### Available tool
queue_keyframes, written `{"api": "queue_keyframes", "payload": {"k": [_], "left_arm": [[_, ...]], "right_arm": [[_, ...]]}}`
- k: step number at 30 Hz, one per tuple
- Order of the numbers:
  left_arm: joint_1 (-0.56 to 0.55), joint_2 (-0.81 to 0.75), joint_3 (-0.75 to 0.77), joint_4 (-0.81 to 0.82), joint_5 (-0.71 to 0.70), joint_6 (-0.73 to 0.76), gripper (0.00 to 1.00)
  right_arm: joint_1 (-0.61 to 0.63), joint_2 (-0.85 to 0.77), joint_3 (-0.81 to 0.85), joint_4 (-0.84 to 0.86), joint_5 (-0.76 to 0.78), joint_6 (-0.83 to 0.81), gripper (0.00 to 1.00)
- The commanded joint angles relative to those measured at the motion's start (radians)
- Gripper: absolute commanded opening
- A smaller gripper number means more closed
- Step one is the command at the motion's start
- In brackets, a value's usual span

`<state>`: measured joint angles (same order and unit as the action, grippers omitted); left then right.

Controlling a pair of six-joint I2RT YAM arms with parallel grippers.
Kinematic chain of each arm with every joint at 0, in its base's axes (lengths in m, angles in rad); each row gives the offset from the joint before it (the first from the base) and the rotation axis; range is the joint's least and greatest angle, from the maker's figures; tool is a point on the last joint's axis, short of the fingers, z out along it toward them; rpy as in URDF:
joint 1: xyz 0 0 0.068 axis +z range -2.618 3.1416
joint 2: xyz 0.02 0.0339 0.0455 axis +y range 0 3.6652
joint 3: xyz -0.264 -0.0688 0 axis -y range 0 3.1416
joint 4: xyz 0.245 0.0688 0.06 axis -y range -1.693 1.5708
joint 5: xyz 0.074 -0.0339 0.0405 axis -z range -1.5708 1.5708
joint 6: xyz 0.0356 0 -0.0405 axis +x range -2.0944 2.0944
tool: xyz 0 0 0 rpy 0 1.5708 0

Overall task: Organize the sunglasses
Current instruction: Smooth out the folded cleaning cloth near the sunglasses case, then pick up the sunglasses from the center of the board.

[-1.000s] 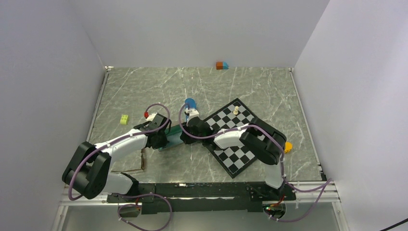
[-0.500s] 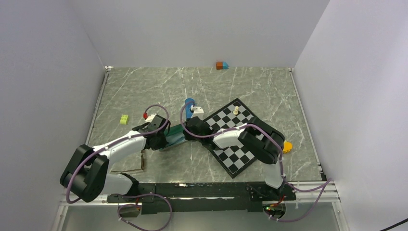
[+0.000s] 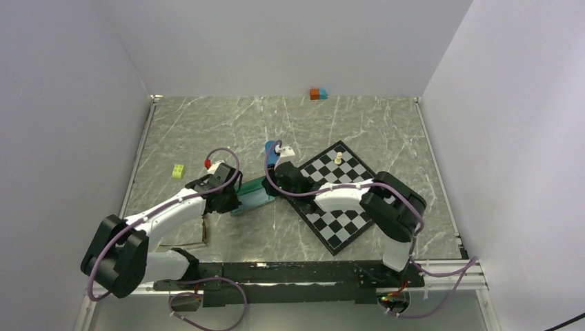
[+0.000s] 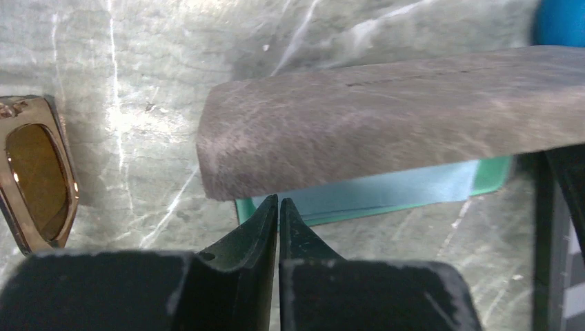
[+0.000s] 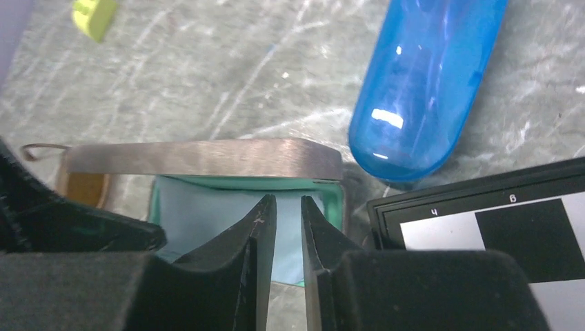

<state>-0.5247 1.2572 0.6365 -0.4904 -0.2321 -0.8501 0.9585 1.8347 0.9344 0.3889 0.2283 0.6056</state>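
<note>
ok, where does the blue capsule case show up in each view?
Top external: blue capsule case at mid-table, just off the left corner of the chessboard.
Left wrist: only a sliver of it, in the top right corner.
Right wrist: upper right, lying diagonally.
Shared landmark: the teal case with the grey flap, right beside it.

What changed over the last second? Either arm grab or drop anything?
The right gripper backed off the teal case toward the far side, near the blue case, its elbow swinging right; more of the teal case shows. Nothing visibly grabbed or released. The left gripper stayed at the case's left end, jaws shut. Teal case, chessboard and brown sunglasses kept their places.
</note>
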Motion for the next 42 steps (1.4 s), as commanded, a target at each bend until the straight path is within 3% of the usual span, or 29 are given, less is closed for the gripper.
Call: {"api": "queue_keyframes", "payload": {"k": [1,6,8,14,21,31,38,42], "left_arm": [[0.003,-0.075,0.049,0.001,0.030,0.022,0.11],[0.003,-0.125,0.031,-0.021,0.005,0.010,0.15],[0.003,-0.125,0.017,-0.011,0.005,0.005,0.14],[0.003,-0.047,0.001,0.038,0.027,-0.001,0.08],[0.005,0.035,-0.007,0.039,0.011,-0.018,0.06],[0.005,0.002,-0.001,-0.021,-0.042,-0.027,0.08],[0.005,-0.145,0.077,-0.040,0.101,0.079,0.26],[0.005,-0.292,0.107,-0.073,0.218,0.143,0.38]], "right_arm": [[0.002,-0.091,-0.013,0.027,-0.049,-0.051,0.24],[0.009,-0.081,-0.013,0.018,-0.124,-0.022,0.20],[0.015,-0.062,-0.013,0.030,-0.157,-0.003,0.14],[0.023,-0.008,-0.008,0.024,-0.194,0.038,0.11],[0.023,0.052,-0.017,-0.019,-0.171,0.056,0.10],[0.013,0.004,0.017,-0.123,-0.007,-0.016,0.12],[0.012,-0.217,-0.019,-0.137,-0.017,-0.076,0.26],[0.009,-0.435,-0.122,-0.145,0.080,-0.095,0.32]]}}
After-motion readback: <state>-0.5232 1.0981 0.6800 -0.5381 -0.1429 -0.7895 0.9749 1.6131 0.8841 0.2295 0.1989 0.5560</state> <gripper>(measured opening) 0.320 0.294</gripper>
